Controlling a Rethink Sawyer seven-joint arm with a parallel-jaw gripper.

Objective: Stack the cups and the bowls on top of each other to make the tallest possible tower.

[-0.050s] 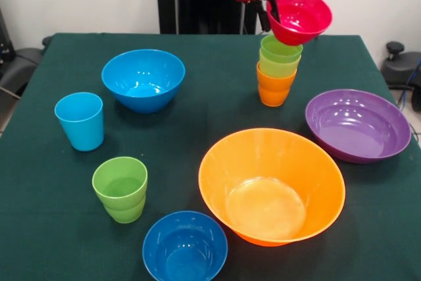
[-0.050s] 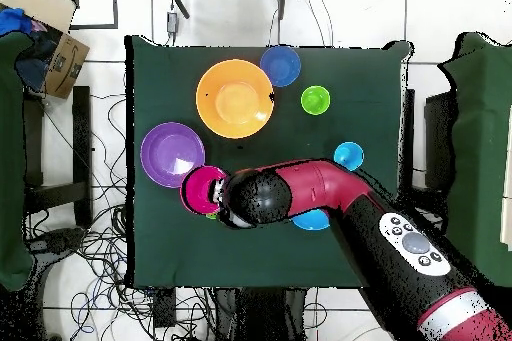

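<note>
1. Up top right of the front view: claw [image 1: 273, 6] pinching tilted red bowl [image 1: 299, 16] by its rim.
2. Just under: tower [image 1: 277, 70], green cups nested in orange cup, on green worktop [image 1: 197, 116].

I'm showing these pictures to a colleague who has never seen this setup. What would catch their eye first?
Probably the red bowl held tilted in the air by the gripper, just above a short tower of an orange cup with green cups nested in it, at the table's far side. Next, the large orange bowl dominating the near middle of the dark green table, with the wide purple bowl beside it.
</note>
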